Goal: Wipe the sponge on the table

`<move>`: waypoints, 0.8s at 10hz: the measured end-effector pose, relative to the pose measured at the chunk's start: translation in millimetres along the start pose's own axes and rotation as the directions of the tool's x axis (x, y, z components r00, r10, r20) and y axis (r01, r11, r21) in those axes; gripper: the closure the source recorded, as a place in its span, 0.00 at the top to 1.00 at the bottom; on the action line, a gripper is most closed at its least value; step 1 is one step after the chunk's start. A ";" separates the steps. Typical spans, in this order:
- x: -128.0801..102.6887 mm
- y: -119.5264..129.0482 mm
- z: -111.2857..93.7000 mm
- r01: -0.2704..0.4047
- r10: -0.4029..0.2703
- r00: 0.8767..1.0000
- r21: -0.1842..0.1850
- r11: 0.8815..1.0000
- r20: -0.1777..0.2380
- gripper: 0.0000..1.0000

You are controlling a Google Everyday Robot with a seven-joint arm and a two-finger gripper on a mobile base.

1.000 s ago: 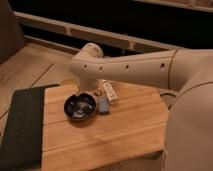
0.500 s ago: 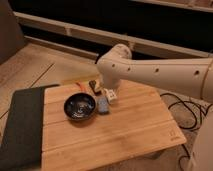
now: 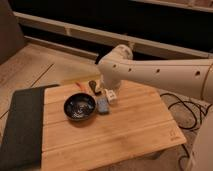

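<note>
Sponge [image 3: 103, 105] lies flat on worktop [image 3: 130, 135], just beside black bowl [image 3: 79, 106], with no grip on it. Hand [image 3: 105, 90] hangs well above it, spread wide, holding nothing. Fits sponge about to be gripped or just released; no wiping traces visible.

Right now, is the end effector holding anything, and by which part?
Nothing: the end effector hangs open well above the sponge, which lies on the table beside the black bowl.

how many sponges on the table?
1. The sponge lies on the table just right of the black bowl, well below the gripper. The arm may hide others.
</note>
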 end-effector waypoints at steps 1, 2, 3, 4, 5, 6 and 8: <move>3.8 -9.9 12.8 -0.036 0.036 0.999 0.010 0.999 -0.036 0.65; 3.6 -18.7 21.9 -0.062 0.063 0.996 0.020 0.998 -0.058 0.65; 3.0 -27.5 33.6 -0.085 0.088 0.993 0.033 0.996 -0.080 0.65; 1.7 -32.4 44.3 -0.102 0.105 0.990 0.042 0.994 -0.099 0.65; -1.6 -36.6 57.6 -0.108 0.113 0.987 0.054 0.993 -0.116 0.65; -4.2 -35.3 65.8 -0.100 0.106 0.987 0.056 0.993 -0.124 0.65; -7.2 -24.3 82.0 -0.067 0.074 0.987 0.054 0.996 -0.140 0.65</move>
